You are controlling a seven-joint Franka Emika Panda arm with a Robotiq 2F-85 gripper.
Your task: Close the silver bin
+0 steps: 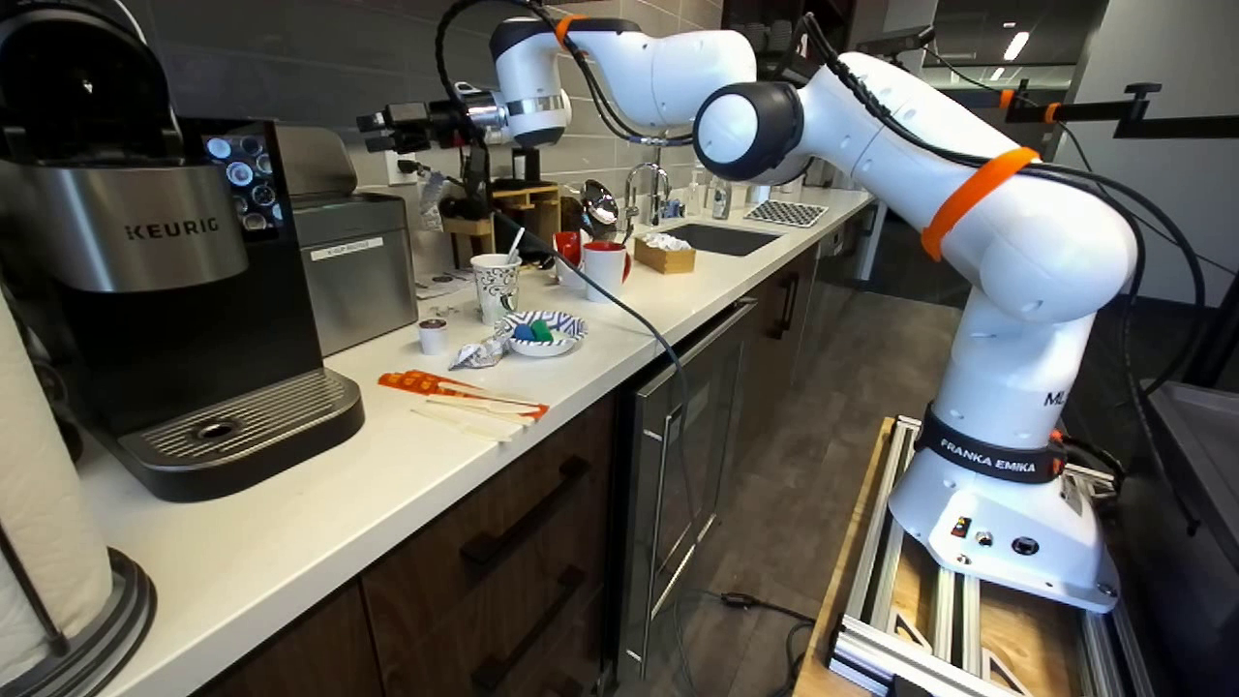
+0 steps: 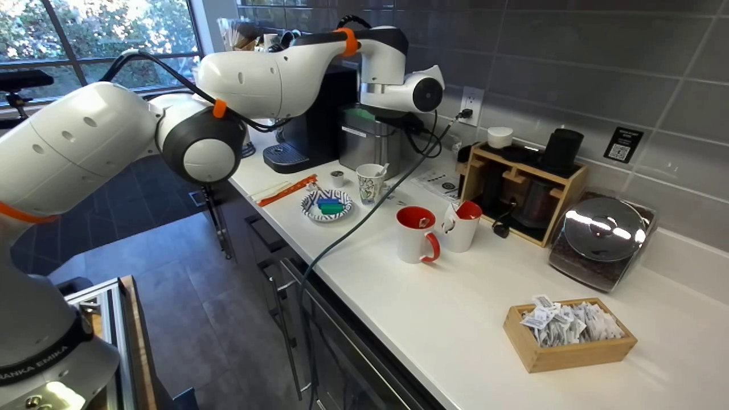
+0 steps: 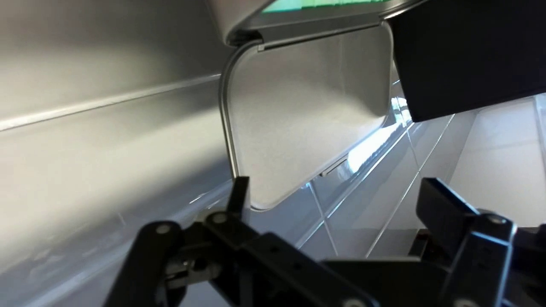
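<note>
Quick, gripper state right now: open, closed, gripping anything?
Gripper: open, jaws wide apart, holding nothing.

My arm (image 1: 900,145) rises from its base (image 1: 1002,528) and bends at the elbow (image 1: 728,129), and beyond the wrist (image 1: 528,77) I hold my claw (image 3: 335,187) roughly level, its two fingers (image 3: 445,209) spread wide apart.

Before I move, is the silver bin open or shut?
Open: the silver bin has its lid raised in an exterior view, and the wrist view shows its green interior.
</note>
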